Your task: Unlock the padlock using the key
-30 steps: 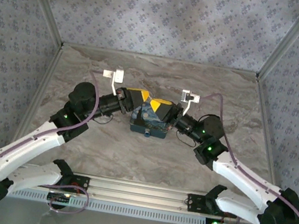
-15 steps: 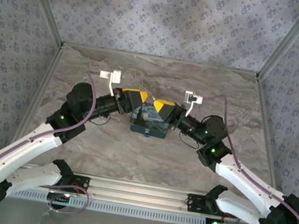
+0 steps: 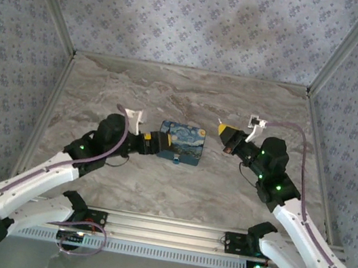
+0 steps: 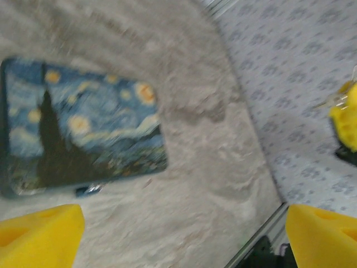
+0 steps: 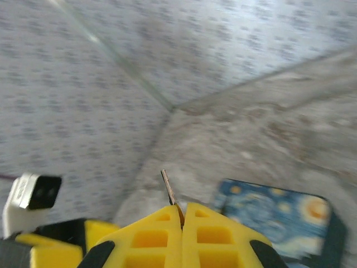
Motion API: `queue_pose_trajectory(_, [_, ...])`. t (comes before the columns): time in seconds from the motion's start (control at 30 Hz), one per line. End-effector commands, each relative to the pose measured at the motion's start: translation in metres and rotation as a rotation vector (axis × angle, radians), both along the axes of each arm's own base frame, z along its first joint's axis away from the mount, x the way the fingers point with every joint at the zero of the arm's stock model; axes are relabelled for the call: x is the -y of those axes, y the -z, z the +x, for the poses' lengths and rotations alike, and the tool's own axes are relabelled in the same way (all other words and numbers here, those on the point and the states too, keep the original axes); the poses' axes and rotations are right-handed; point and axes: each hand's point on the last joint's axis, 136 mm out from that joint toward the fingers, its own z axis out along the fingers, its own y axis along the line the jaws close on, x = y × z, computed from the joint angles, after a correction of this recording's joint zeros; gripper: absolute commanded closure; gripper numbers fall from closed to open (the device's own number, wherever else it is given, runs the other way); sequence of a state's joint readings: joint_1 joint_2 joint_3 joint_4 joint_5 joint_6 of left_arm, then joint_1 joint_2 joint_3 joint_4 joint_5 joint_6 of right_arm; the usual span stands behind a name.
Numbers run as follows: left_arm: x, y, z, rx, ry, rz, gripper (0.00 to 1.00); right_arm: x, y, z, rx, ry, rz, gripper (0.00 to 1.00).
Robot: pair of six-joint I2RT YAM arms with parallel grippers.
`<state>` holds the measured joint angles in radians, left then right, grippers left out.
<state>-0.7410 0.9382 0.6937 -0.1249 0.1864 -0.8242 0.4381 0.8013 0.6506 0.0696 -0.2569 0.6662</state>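
Key point(image 5: 169, 192) pokes up thin between the right gripper's point(image 5: 182, 211) 2 yellow jaws, clamped tight on it in the right wrist view, with the blue tin point(image 5: 279, 223) lying on the bench point(image 5: 268, 128) beyond. Left wrist view: the left gripper's point(image 4: 181, 240) jaws are spread wide with nothing between them. A small bluish bit point(image 4: 89, 190) touches the tin's edge; whether that's the padlock, can't tell. From above, the left gripper sits over the tin's left end and the right gripper is well apart on its right.

The tin point(image 3: 181, 143) is deep blue, painted with a swirling night sky, yellow stars and a dark spire. Under it the table point(image 3: 175, 195) is veined grey-beige marble; behind it the walls point(image 3: 198, 20) wear pale blue-grey wallpaper with repeated darker sprigs. The left gripper fingers point(image 4: 39, 234) and right gripper fingers point(image 5: 150, 237) are bright yellow; the key point(image 5: 169, 192) is dull brown.
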Motion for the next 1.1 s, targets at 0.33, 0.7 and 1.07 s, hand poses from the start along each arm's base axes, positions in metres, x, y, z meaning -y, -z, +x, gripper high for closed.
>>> queue_pose_trajectory(0.33, [0.011, 0.085, 0.007, -0.017, -0.011, 0.046, 0.0, 0.025, 0.111, 0.05, -0.251, 0.162, -0.317, 1.0])
queue_pose_trajectory(0.7, [0.041, 0.084, 0.055, 0.056, -0.017, 0.085, 0.0, 0.02, 0.143, 0.069, -0.301, 0.188, -0.377, 1.0])
queue_pose_trajectory(1.07, [0.039, 0.096, 0.072, 0.034, -0.035, 0.071, 0.0, 0.025, 0.175, 0.091, -0.376, 0.256, -0.483, 1.0])
